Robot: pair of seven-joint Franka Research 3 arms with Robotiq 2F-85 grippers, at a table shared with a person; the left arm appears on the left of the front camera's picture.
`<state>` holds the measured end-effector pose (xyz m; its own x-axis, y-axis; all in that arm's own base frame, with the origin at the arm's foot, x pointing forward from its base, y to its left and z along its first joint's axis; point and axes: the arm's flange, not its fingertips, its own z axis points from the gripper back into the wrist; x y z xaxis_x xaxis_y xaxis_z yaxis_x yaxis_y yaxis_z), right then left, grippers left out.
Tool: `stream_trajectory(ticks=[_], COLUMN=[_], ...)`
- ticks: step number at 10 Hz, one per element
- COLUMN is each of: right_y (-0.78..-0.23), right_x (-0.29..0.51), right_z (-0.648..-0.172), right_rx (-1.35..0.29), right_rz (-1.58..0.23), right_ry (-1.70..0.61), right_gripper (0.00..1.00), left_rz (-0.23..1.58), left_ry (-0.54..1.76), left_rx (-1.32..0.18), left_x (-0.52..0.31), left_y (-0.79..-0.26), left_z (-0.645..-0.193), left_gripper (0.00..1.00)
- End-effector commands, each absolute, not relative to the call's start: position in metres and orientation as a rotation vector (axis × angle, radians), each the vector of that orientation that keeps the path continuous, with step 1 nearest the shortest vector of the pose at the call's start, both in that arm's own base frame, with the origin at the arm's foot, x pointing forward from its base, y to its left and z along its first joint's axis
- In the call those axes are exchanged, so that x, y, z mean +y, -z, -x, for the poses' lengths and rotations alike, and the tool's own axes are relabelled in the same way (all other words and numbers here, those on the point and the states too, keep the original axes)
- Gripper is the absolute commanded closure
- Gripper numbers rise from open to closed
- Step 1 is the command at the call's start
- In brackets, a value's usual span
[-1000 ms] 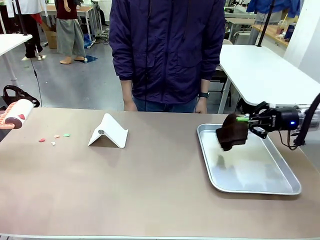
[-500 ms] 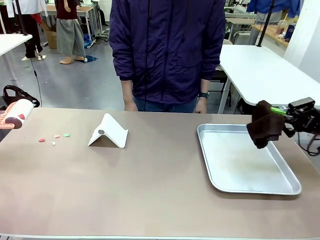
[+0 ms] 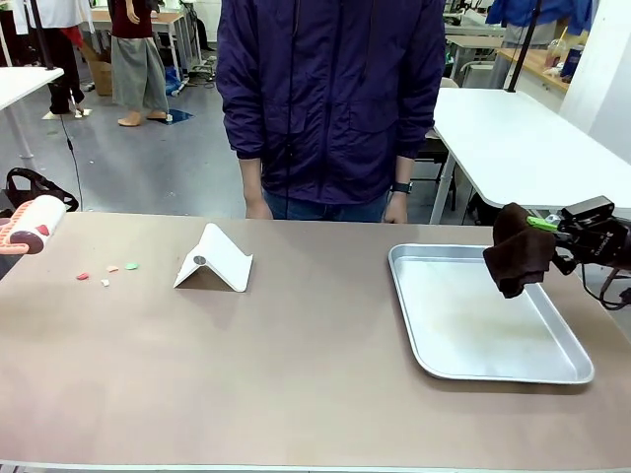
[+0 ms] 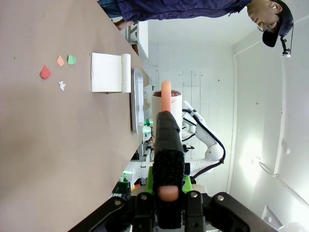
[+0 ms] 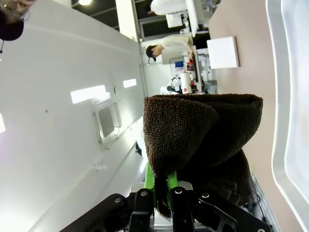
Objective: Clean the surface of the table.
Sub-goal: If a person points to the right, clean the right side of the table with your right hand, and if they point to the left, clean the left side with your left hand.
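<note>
Taupe-brown table [image 3: 296, 394] across the whole foreground, matte, with a thin pale edge along the near side. Farther in, on the robot's right, silver tray [image 3: 473, 325] lying flat on the top, shallow, with rounded corners.

Over the tray's far right rim, dark brown cloth [image 3: 518, 258] bunched up and hanging from the right gripper [image 3: 540, 224], its arm reaching in from the right edge. Hard to judge whether the cloth's lowest fold touches the rim. From the right wrist camera, green pads pinched together on one fold of the cloth, the rest of the fabric drooping in a thick lump, tray rim just beside it.

Toward the middle left, white folded stand [image 3: 215, 258] set like a small tent, with a small round mark on its near face. Left of that, a few small scraps [image 3: 106, 269], red, orange, green and white, scattered close together on the top.

At the table's far left corner, roller-like tool [image 3: 35, 222], a white drum with red marks. From the left wrist camera, left gripper [image 4: 168, 179] clamped around the tool's black-wrapped handle, salmon-coloured core showing at both ends, the table seen sideways beyond it.

At the far edge, person [image 3: 330, 99] in a dark purple jacket standing close to the table, both hands lowered to the edge, watch [image 3: 400, 187] on one wrist. Beyond, white-topped table [image 3: 513, 138] to the right and grey floor [image 3: 148, 158] to the left.
</note>
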<state>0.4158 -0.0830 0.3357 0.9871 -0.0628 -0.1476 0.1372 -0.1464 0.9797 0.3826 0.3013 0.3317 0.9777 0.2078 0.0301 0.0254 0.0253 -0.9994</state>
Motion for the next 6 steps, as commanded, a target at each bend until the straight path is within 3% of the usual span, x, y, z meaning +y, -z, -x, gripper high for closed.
stream_trajectory(ticks=[1, 6], right_y=[-0.3426, -0.3426], right_x=[-0.0844, -0.0844], right_z=[-0.4204, -0.4204], right_rx=[0.061, 0.061], right_rz=[-1.731, -1.731], right_ry=[0.173, 0.173], right_gripper=[0.89, 0.89], left_rz=[1.558, 1.558], left_ry=[-0.122, -0.122], left_rx=[-0.200, -0.200], left_x=[0.3003, 0.3003], left_y=[-0.3345, -0.3345], left_z=[-0.3793, -0.3793], left_gripper=[1.00, 1.00])
